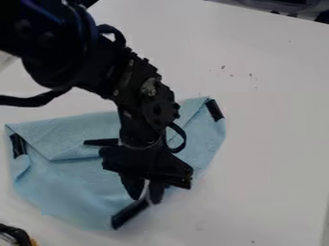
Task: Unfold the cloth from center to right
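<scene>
In the camera view, a thin, light blue fabric cloth with black strips at its corners [70,185] lies partly folded on a smooth white table [276,139]; it takes up the left and lower middle of the view, its upper edge slanting up from left to right; a flap is turned down along that edge, its border running diagonally inward from the upper left corner, then across towards the arm; another slanting fold shows at the upper right, just beside the arm; the lower part of the cloth spreads in a rounded shape towards the bottom edge of the view, with a small crease at the far left.

One short black strip [18,145] sits at the cloth's left corner; a second black strip [214,110] sits at its upper right corner; a third black strip [128,214] lies at a slant along the bottom border.

The jointed black robot arm [138,91] comes in from the upper left, over the middle of the cloth; the black two-finger gripper [145,197] points downward above the cloth's lower border, near the upper end of the third strip; I cannot tell whether its jaws are open, closed or gripping the cloth.

Dark cables loop beside the arm; small dark specks dot the table's upper right part; a dark object [286,6] crosses the top right corner; a black and yellow object [16,235] shows at the bottom left corner.
</scene>
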Controlling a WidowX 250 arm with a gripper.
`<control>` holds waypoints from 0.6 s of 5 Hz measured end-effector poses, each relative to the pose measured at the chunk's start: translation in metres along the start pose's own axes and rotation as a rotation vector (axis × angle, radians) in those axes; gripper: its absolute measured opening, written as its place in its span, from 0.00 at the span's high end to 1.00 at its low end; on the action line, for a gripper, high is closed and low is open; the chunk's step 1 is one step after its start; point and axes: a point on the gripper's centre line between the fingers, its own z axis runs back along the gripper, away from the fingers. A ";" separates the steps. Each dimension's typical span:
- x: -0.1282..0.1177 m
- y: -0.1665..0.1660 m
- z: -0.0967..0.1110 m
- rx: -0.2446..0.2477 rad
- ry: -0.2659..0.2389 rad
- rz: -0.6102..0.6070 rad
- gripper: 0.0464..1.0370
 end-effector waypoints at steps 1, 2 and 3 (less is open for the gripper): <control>-0.010 -0.004 -0.001 -0.005 -0.001 0.024 0.23; -0.015 -0.008 0.002 0.001 -0.007 0.035 0.03; -0.014 -0.007 0.005 0.027 -0.004 -0.001 0.03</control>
